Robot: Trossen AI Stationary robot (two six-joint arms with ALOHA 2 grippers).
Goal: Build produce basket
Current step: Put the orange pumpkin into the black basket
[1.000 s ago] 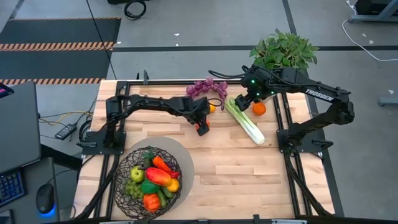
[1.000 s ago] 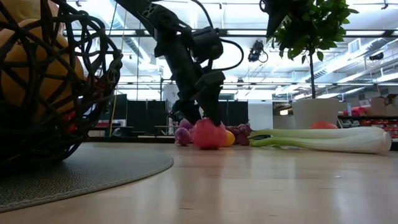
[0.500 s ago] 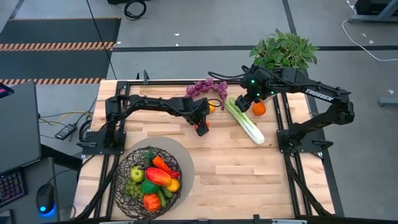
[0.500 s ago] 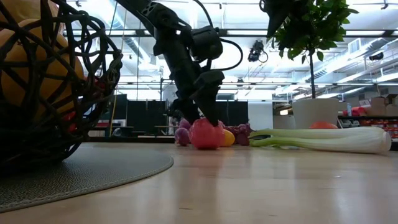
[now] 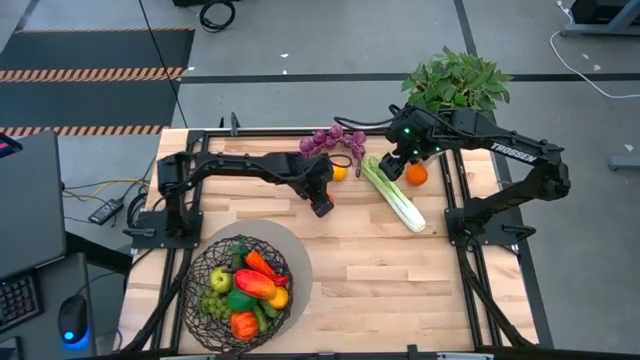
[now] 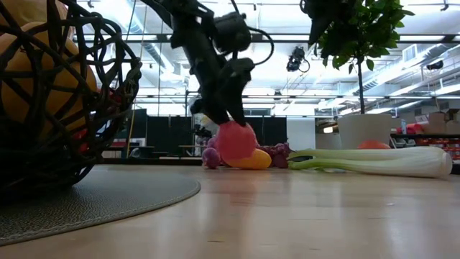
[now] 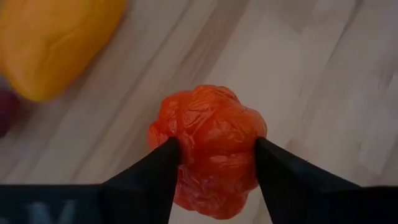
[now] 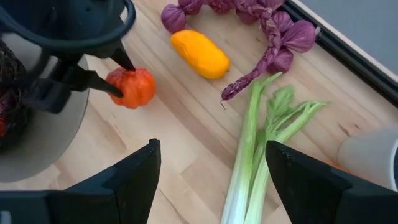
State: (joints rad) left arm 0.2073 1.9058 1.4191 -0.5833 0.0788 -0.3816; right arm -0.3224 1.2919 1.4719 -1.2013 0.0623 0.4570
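Between left claw (image 7: 211, 165) fingers, perhaps tomato (image 7: 210, 146).

A leafy potted plant (image 5: 457, 80) in a white pot (image 6: 361, 131) stands just beyond the right gripper at the table's far edge. A round grey mat (image 5: 290, 245) lies nearer than the left gripper, on the wooden table (image 5: 400, 280).
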